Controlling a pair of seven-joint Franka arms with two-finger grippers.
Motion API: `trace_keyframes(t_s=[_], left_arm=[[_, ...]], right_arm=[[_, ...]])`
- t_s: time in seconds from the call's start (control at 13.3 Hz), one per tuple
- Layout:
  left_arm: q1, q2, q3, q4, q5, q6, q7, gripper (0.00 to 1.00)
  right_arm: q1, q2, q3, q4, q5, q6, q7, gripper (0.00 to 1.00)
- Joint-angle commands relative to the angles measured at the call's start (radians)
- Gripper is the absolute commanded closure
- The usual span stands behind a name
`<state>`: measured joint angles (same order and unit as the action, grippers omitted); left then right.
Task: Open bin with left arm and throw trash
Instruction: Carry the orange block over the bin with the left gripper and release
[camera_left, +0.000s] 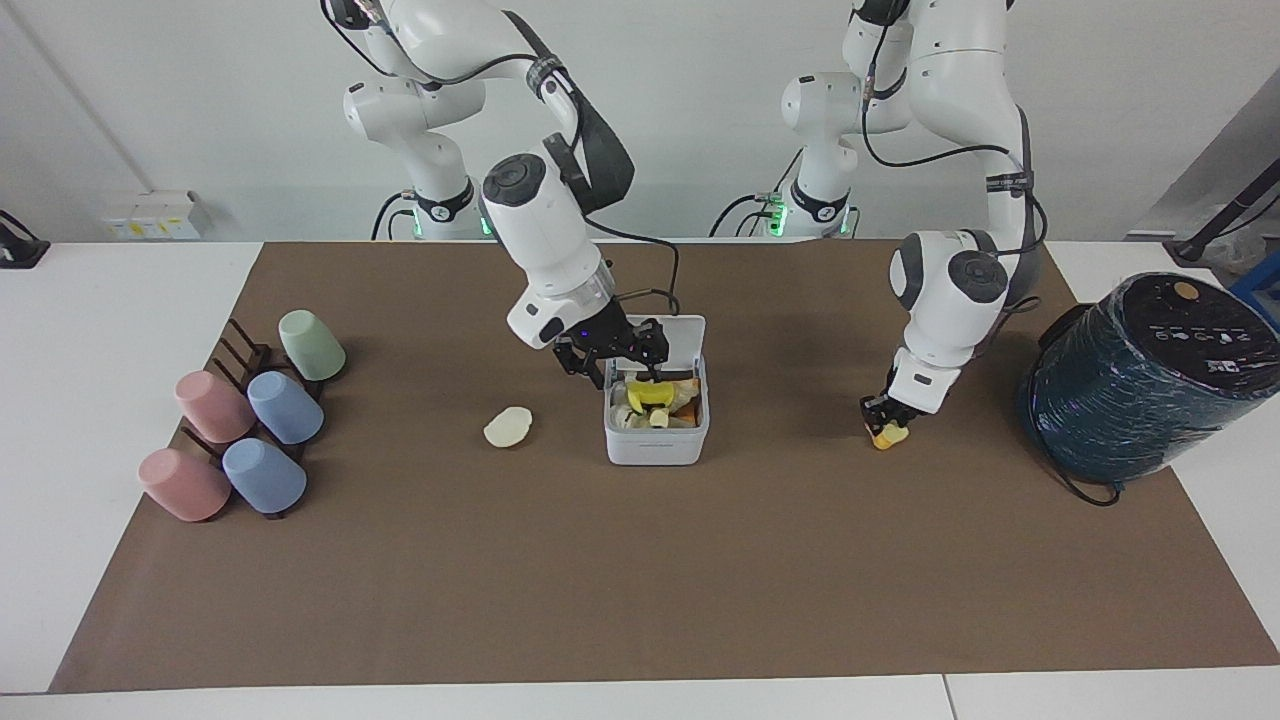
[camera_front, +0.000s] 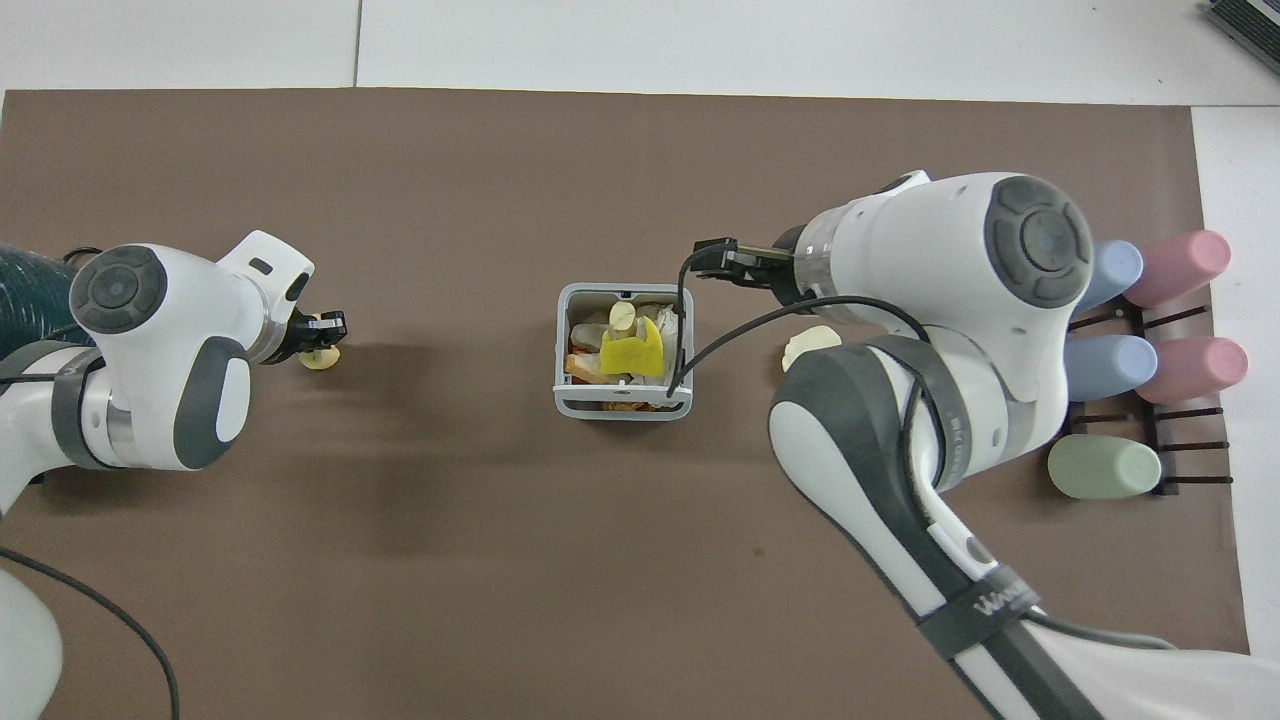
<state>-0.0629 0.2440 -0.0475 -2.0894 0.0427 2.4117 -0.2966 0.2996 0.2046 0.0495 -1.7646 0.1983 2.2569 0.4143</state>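
- Bin (camera_left: 656, 440) sits mid-mat, lid up toward the robots, full of scraps; yellow scrap (camera_front: 632, 353) lies on top.
- Right gripper (camera_left: 622, 368) hangs over the bin's rim on the right arm's side, fingers spread, holding nothing. Its cable droops across the bin in the overhead view.
- Cream oval (camera_left: 508, 427) lies on the mat beside the bin, toward the right arm's end; from overhead the right arm half covers it.
- Left gripper (camera_left: 886, 428) is down at the mat toward the left arm's end, fingers clenched on the yellow-orange block (camera_left: 888, 435), which shows only as a small lump under the fingertips.
- Teal cylinder (camera_left: 1140, 380) lies at that end of the table, near the left arm, cord trailing on the mat.
- Five pastel cups (camera_left: 252, 430) lie tipped on a dark rack (camera_left: 240, 350) at the right arm's end, well apart from the bin.
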Motion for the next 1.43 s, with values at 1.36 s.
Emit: trace_keyframes(t_s=[1.36], left_arm=[[-0.515,0.057,-0.011,0.313,-0.132,-0.103,-0.690,1.00]], right_arm=[[-0.182,0.067,0.018,-0.317,0.237,0.131,-0.568,0.31]])
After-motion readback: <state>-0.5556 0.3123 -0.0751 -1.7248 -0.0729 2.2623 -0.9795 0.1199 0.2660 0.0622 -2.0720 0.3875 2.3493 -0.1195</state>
